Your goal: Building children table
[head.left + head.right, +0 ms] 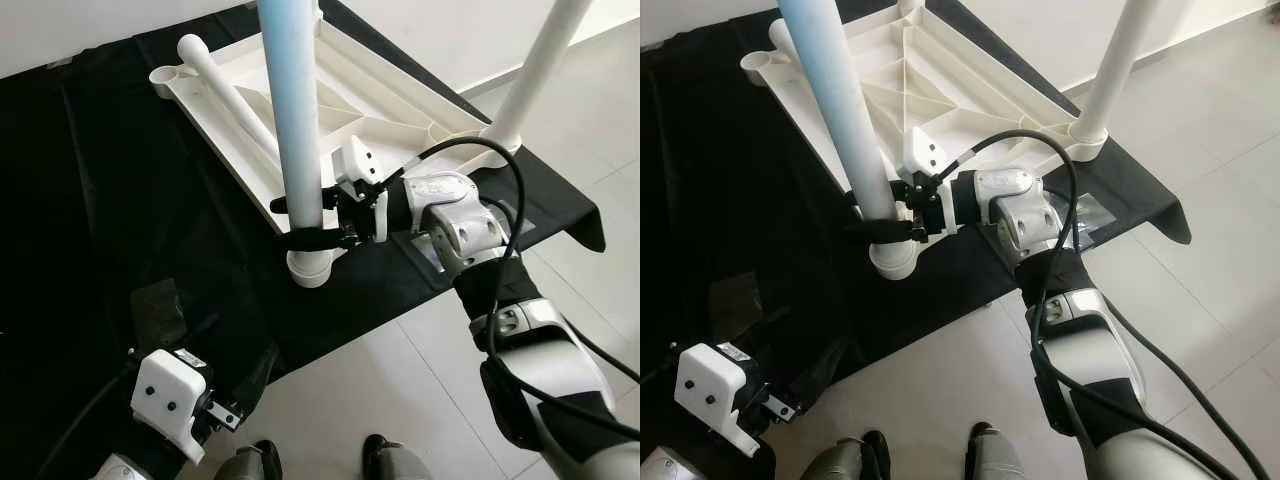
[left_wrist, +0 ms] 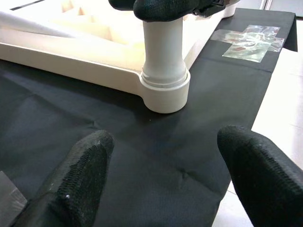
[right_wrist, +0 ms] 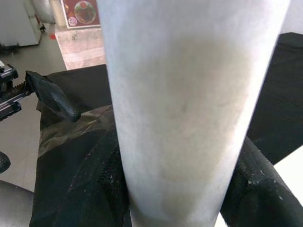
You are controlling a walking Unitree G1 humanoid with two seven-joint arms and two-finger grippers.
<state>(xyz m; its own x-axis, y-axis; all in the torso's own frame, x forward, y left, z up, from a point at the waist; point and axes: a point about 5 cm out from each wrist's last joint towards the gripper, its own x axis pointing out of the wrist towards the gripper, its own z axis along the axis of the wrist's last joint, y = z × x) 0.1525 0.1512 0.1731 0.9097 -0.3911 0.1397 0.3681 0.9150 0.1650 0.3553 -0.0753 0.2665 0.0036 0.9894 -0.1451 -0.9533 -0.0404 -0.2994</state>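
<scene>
A black cloth point(image 1: 120, 200) covers the pale tiled floor point(image 1: 400, 380). On it lies the white tabletop point(image 1: 330, 110), underside up, with 1 loose leg point(image 1: 225, 90) resting across its ribs. A pale-blue leg point(image 1: 295, 110) stands in the near corner socket point(image 1: 310, 265), clasped just above it by the right end effector point(image 1: 325, 235). Another white leg point(image 1: 535, 65) stands at the right corner. The left end effector point(image 2: 161, 165) hangs low over the cloth, fingers point(image 2: 80, 175) spread wide.

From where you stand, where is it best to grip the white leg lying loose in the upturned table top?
Probably mid-shaft on the loose leg, coming from above with fingers across it: it lies slanted and its shaft is bare there. The left gripper is open.
</scene>
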